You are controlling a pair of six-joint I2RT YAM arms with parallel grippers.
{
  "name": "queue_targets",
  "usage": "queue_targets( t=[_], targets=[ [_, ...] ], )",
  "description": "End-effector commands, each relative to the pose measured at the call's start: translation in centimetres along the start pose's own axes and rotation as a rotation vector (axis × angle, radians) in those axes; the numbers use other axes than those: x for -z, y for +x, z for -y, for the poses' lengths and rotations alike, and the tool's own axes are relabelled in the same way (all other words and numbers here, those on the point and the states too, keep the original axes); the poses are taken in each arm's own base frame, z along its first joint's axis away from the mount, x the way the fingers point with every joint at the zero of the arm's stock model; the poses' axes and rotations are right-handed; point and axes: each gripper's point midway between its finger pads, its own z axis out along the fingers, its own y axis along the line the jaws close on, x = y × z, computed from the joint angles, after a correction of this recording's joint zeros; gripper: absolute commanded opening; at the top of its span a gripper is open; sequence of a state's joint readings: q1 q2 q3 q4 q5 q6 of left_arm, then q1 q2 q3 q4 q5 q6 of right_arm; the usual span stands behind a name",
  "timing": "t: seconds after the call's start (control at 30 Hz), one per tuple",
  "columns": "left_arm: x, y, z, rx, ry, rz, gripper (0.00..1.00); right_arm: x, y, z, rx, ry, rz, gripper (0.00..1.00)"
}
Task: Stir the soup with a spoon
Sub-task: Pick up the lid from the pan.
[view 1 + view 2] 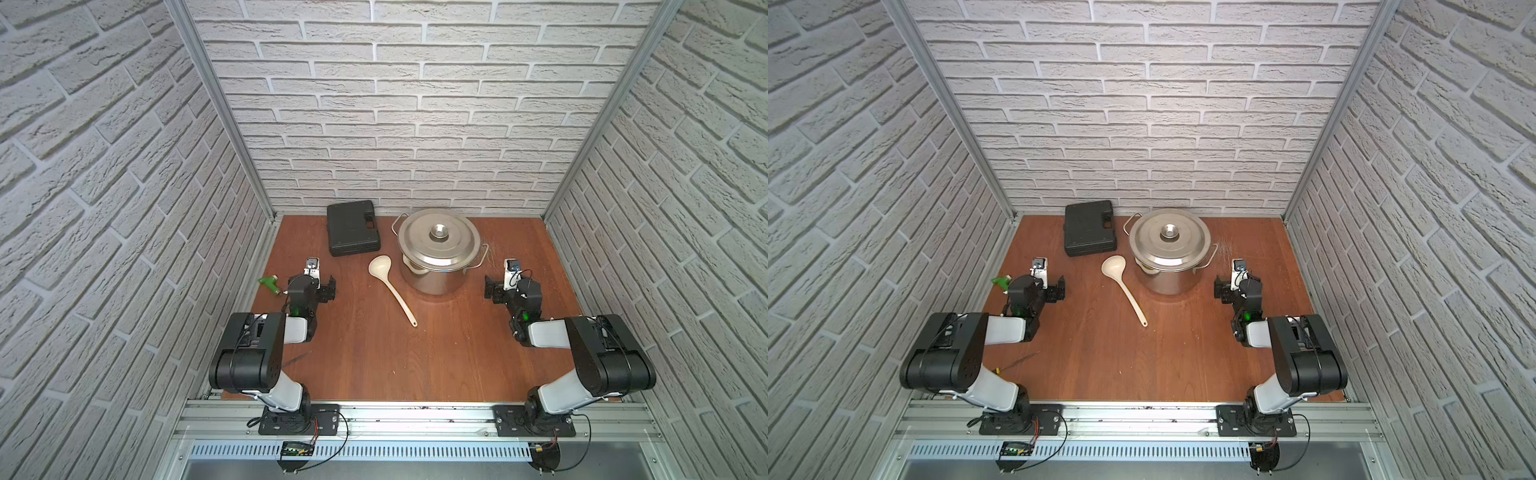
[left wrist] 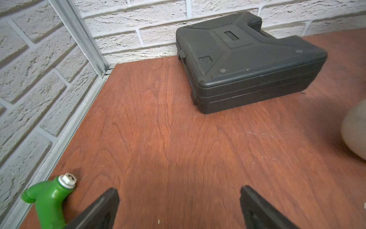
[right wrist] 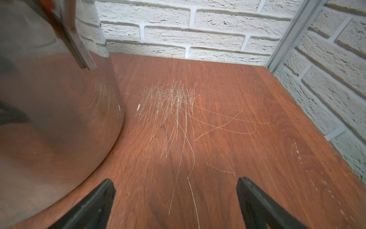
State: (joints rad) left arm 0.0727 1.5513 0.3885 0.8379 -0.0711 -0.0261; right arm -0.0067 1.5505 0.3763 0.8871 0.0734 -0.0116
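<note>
At the far left a green tool lies on the tabletop, just beside the left jaws, which stand spread wide and empty. Behind them a black case rests against the back wall. The spoon lies flat between case and steel pot, bowl up and near the pot's base, handle running toward the front, well apart from both arms. The pot's lid is on, hiding its inside. Right of the pot, the right jaws are also released, holding nothing.
</note>
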Motion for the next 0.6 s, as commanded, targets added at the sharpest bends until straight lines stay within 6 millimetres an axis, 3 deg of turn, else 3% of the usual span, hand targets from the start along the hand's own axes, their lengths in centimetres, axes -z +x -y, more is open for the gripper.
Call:
queue_targets(
  t=[0.0,0.47,0.57],
  targets=[
    [0.0,-0.9,0.2,-0.008,0.005,0.039,0.98,0.1,-1.2,0.2,-0.011,0.009,0.05,0.99],
    [0.1,-1.0,0.0,-0.007,-0.001,0.044,0.98,0.1,-1.2,0.2,-0.012,0.01,0.05,0.99],
    [0.7,-2.1,-0.8,-0.008,-0.061,0.035,0.98,1.0,-2.5,0.5,-0.015,0.025,0.065,0.99]
  ],
)
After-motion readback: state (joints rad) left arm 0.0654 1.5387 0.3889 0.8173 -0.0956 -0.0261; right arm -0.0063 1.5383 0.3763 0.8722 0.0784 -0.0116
